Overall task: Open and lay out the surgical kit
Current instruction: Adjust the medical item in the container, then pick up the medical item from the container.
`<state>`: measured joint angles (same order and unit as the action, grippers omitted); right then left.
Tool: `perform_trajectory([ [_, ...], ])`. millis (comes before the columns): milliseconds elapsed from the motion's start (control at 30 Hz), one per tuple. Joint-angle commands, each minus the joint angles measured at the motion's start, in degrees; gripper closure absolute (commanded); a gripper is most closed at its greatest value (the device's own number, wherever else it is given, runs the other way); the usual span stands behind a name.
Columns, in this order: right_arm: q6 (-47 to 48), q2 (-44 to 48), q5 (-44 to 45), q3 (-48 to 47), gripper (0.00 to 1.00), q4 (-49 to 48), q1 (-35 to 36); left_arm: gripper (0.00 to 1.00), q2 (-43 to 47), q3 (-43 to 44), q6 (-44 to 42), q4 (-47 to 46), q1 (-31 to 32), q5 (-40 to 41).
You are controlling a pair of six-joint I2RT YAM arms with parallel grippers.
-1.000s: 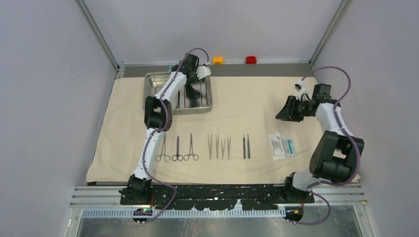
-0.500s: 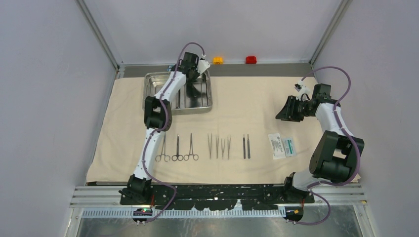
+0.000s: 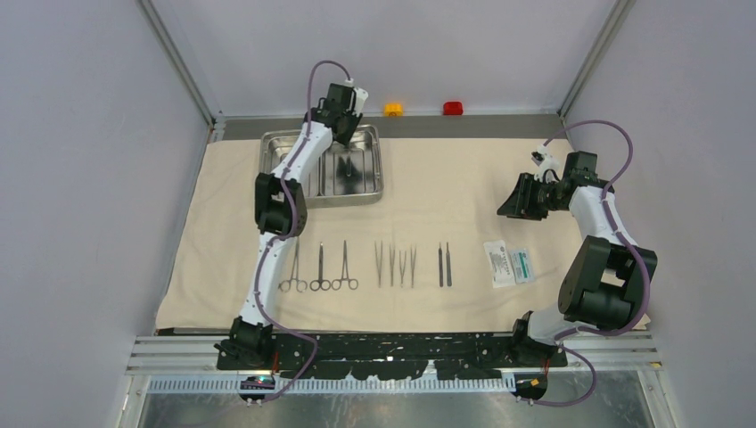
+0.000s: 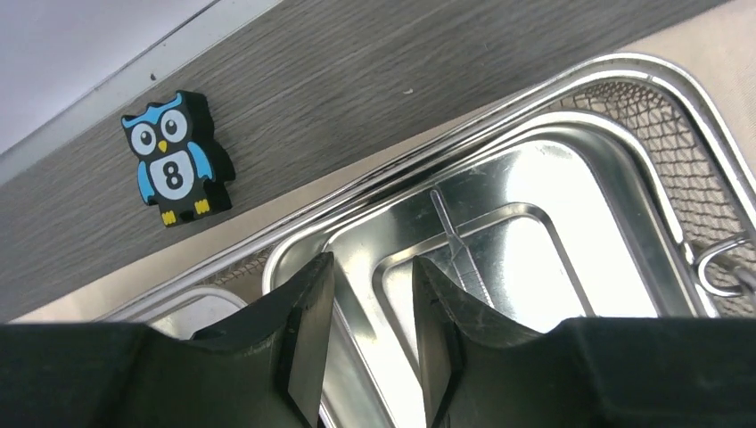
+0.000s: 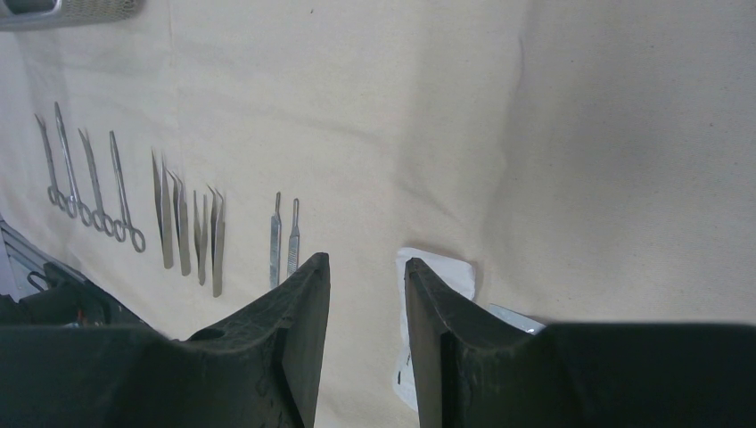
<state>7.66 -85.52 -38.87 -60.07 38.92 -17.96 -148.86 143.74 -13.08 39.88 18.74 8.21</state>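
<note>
The beige cloth wrap (image 3: pixel 446 192) lies spread flat on the table. The steel tray (image 3: pixel 343 200) stands at its back left, with a thin straight tool (image 4: pixel 459 250) in one compartment. My left gripper (image 3: pixel 339 132) hangs open and empty over the tray's far part; in the left wrist view (image 4: pixel 373 267) its jaws stand apart above the tray's rim (image 4: pixel 624 67). Along the front lie ring-handled tools (image 3: pixel 319 267), tweezers (image 3: pixel 395 264), two straight tools (image 3: pixel 444 265) and the white-and-green packet (image 3: pixel 510 264). My right gripper (image 3: pixel 513 203) is open and empty above the cloth, behind the packet (image 5: pixel 437 272).
A black-and-blue owl block (image 4: pixel 174 160) sits on the grey strip behind the tray. An orange button (image 3: pixel 393 109) and a red button (image 3: pixel 453 108) sit at the back edge. Wire mesh (image 4: pixel 686 178) lines the tray's end. Metal frame posts flank the table.
My left gripper has swung back and turned, from over the tray's right compartment toward its far edge. The right arm and the laid-out tools have not moved.
</note>
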Motion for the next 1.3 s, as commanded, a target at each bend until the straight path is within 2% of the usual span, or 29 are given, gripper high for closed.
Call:
perform_trajectory([
  [0,0.5,1.5,-0.8,0.0,0.58,-1.3,0.1,0.60,4.0,0.3,7.7,0.2,-0.2,0.8],
  [133,0.5,1.2,-0.9,0.0,0.58,-1.3,0.2,0.57,2.1,2.1,10.9,0.6,-0.2,-0.4],
  [367,0.5,0.7,-0.9,-0.2,0.58,-1.3,0.1,0.44,-0.8,3.9,18.4,-0.5,-0.5,-3.0],
  [500,0.5,0.7,-0.8,-0.2,0.58,-1.2,0.1,0.41,-2.6,5.3,19.8,-1.0,-0.5,-2.3],
  [800,0.6,1.2,-0.1,0.0,0.58,-1.2,0.2,0.48,-5.9,7.4,21.5,-2.7,-1.0,-1.8],
  [1267,0.8,1.8,0.3,0.2,0.58,-1.1,0.2,0.65,-8.2,6.5,24.3,-0.9,-1.2,-3.7],
])
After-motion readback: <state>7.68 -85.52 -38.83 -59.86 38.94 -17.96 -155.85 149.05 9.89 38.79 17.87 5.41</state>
